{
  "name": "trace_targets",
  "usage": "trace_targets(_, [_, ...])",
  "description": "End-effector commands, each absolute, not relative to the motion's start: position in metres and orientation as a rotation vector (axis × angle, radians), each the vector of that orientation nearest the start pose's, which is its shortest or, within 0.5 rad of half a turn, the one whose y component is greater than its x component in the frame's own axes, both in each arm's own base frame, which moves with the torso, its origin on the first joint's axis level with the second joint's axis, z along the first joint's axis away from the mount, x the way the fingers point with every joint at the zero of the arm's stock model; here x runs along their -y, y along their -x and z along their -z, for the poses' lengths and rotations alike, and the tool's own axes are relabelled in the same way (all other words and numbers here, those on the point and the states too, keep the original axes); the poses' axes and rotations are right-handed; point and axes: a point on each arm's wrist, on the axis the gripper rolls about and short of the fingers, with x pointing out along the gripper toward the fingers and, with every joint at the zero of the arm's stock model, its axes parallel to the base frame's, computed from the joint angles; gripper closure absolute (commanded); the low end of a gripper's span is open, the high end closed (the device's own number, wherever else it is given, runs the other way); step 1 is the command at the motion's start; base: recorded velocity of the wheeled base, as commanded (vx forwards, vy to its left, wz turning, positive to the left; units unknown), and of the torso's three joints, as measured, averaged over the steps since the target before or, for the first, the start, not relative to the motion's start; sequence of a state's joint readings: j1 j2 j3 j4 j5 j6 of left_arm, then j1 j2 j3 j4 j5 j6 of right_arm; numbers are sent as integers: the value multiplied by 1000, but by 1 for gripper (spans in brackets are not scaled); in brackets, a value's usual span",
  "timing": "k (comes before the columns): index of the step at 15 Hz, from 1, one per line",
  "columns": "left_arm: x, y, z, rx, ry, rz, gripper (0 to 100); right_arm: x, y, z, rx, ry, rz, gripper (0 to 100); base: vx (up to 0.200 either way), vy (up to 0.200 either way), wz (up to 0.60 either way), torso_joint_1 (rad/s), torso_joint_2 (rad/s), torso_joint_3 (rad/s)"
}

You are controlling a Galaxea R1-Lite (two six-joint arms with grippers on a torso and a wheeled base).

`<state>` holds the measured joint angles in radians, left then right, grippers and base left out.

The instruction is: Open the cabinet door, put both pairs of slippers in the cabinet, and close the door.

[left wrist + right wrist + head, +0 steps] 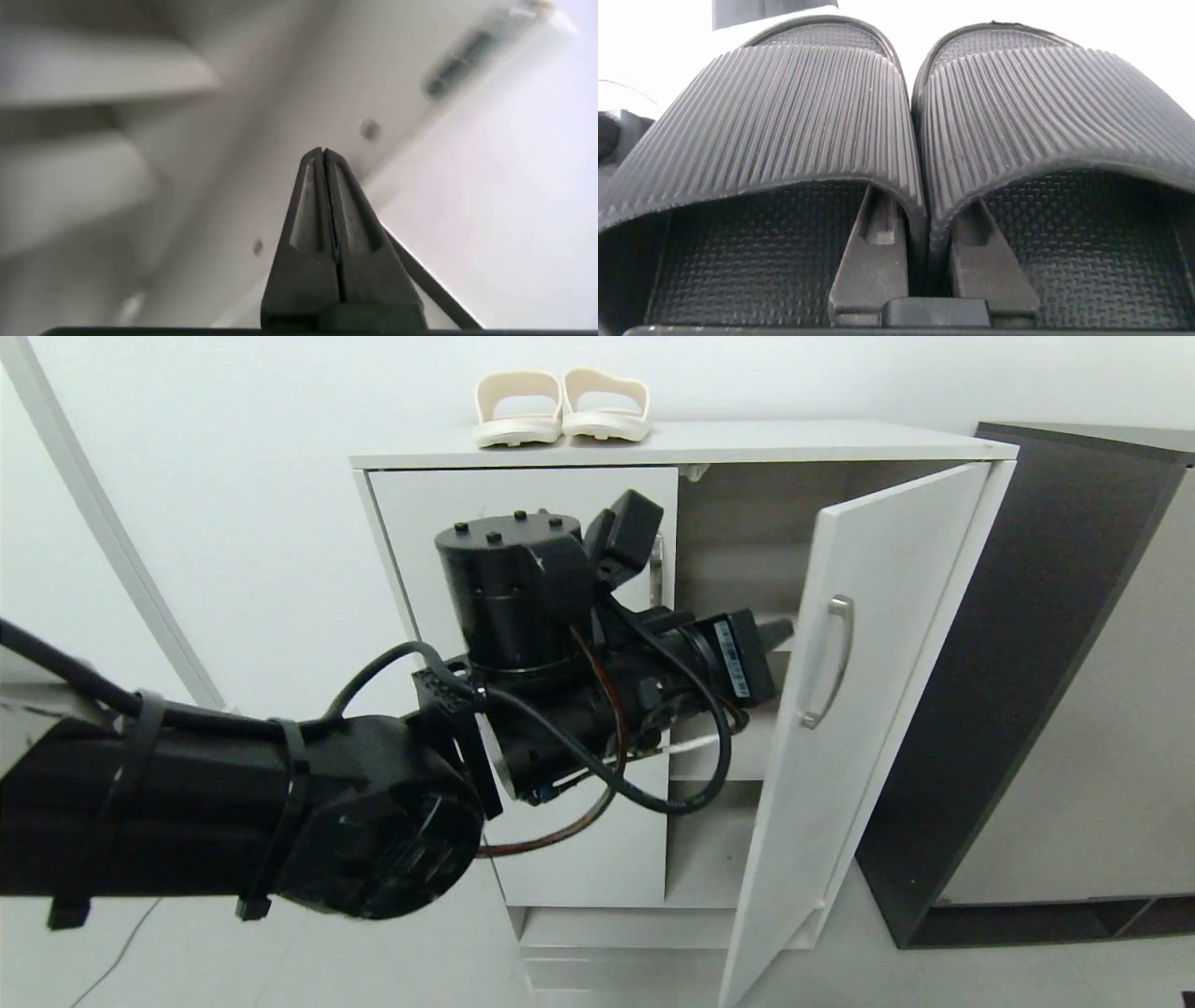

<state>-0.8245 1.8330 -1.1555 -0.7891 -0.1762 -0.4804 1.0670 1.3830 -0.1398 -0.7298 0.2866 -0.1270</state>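
On the cabinet (523, 537), upper middle, sit cream slippers (563, 408); its door (868, 728) is open, a dark cupboard (1018, 672) beside it. The left end effector (782, 633), closed and empty, blocks the opening; the right end effector (922, 203) pinches black slippers (813, 103).

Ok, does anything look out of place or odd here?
Nothing damaged or spilled. The cream slippers sit neatly paired on the cabinet top, not inside yet. The door stands open, with the shut left gripper at its opening. The right gripper pinches the black slippers together, one finger under each strap.

White wall (233, 476), pale floor (1027, 975), dark grey unit (1008, 663)
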Motion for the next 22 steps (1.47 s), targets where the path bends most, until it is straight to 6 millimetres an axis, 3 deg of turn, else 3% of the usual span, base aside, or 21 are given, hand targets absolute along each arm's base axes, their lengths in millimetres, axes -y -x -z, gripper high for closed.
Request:
trace_targets(1, [270, -234, -250, -133, 477, 1026, 100, -144, -70, -103, -432, 321, -1367, 100, -200, 0, 0, 2, -2, 2])
trace_targets(7, [269, -237, -248, -126, 479, 1016, 100, -146, -69, -103, -429, 321, -1377, 100, 0, 0, 0, 0, 0, 0])
trace_targets(9, [260, -240, -245, -117, 472, 991, 100, -150, -76, -106, -431, 302, -1341, 100, 0, 0, 0, 0, 0, 0])
trace_targets(11, [228, -241, -250, -80, 434, 913, 100, -151, -108, -109, -449, 262, -1147, 100, 0, 0, 0, 0, 0, 0])
trace_targets(13, [182, -229, -249, -78, 381, 805, 100, -159, -141, -112, -478, 180, -850, 100, 0, 0, 0, 0, 0, 0])
trace_targets(15, [128, -198, -254, -52, 328, 607, 100, -179, -169, -120, -460, 31, -572, 100, 0, 0, 0, 0, 0, 0])
trace_targets(17, [80, -160, -257, -50, 314, 401, 100, -191, -201, -120, -410, 15, -348, 100, 0, 0, 0, 0, 0, 0])
trace_targets(19, [52, -129, -250, -71, 300, 235, 100, -195, -223, -120, -375, 14, -219, 100, 0, 0, 0, 0, 0, 0])
trace_targets(20, [36, -104, -240, -73, 294, 124, 100, -195, -231, -116, -369, 24, -146, 100, 0, 0, 0, 0, 0, 0])
trace_targets(21, [30, -95, -231, -87, 284, 67, 100, -195, -231, -115, -364, 25, -130, 100, 0, 0, 0, 0, 0, 0])
trace_targets(22, [13, -75, -209, -85, 252, -90, 100, -193, -230, -114, -362, 25, -122, 100, 0, 0, 0, 0, 0, 0])
